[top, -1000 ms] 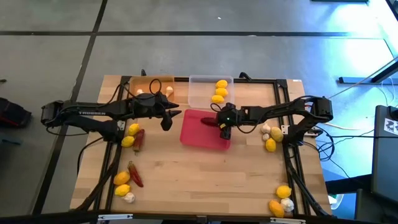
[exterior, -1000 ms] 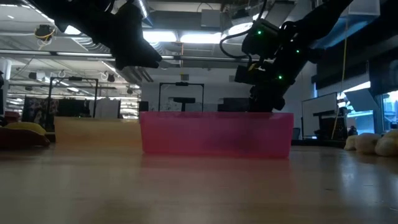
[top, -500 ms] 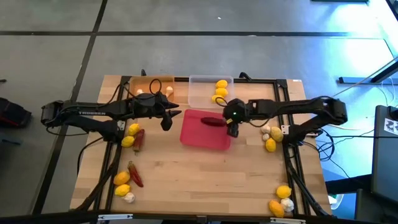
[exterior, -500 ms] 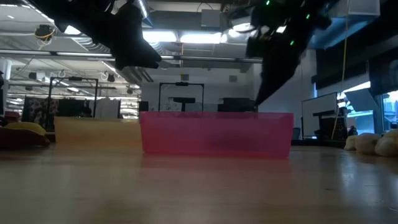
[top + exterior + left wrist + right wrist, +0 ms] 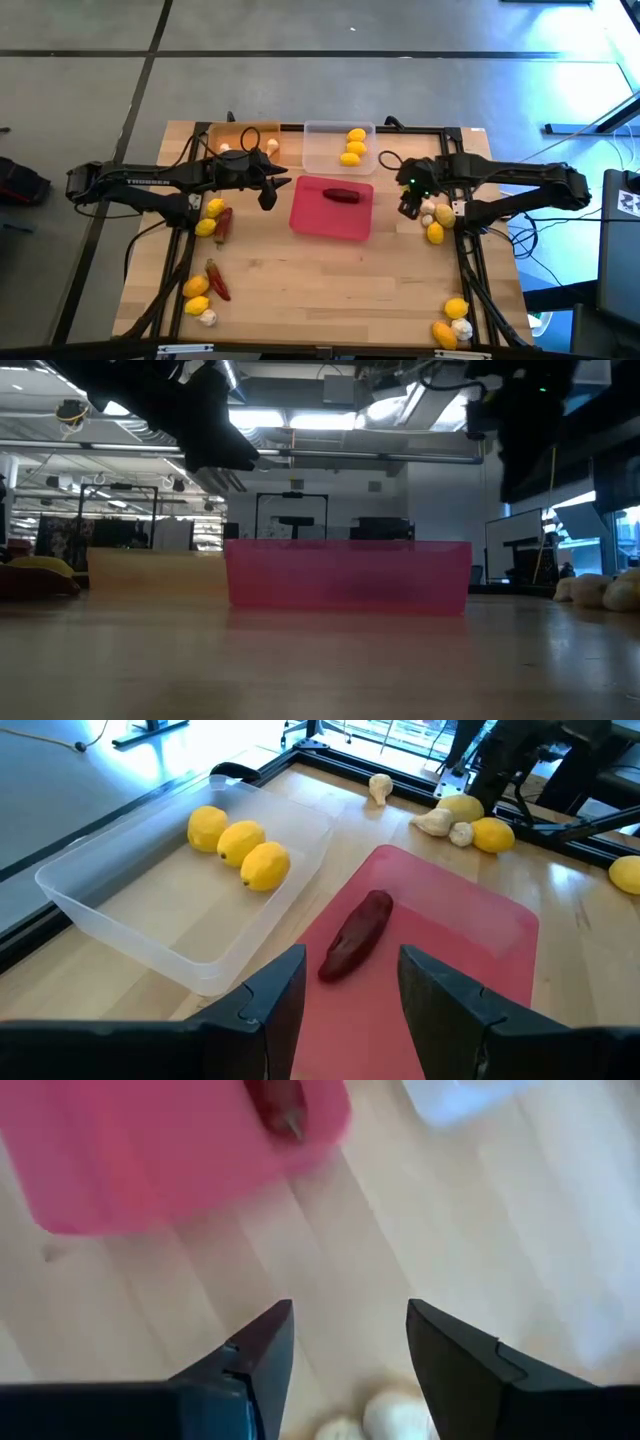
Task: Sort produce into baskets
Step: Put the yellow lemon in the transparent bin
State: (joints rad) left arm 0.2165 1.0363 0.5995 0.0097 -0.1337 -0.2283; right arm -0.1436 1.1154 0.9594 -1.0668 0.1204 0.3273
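The pink-red tray [image 5: 331,209] holds one dark red chili [image 5: 341,195], also plain in the left wrist view [image 5: 357,933]. The clear tray [image 5: 338,147] holds three lemons [image 5: 353,146]. The orange tray [image 5: 243,143] holds garlic bulbs. My left gripper [image 5: 268,193] hangs open and empty just left of the pink-red tray, its fingers apart in its wrist view [image 5: 350,990]. My right gripper [image 5: 408,203] is open and empty above bare wood, between the pink-red tray and a cluster of garlic and lemons [image 5: 432,215]; garlic bulbs [image 5: 395,1415] show between its fingers.
Loose lemons and chilis lie at the table's left [image 5: 213,220] and near-left [image 5: 205,290]. More lemons and garlic lie at the near-right corner [image 5: 452,322]. In the low view the pink-red tray's wall [image 5: 348,573] stands mid-table.
My right gripper has risen out of the pink-red tray and gone toward the table's right edge, ending above the wood beside the garlic cluster. The chili has stayed behind, lying in the tray.
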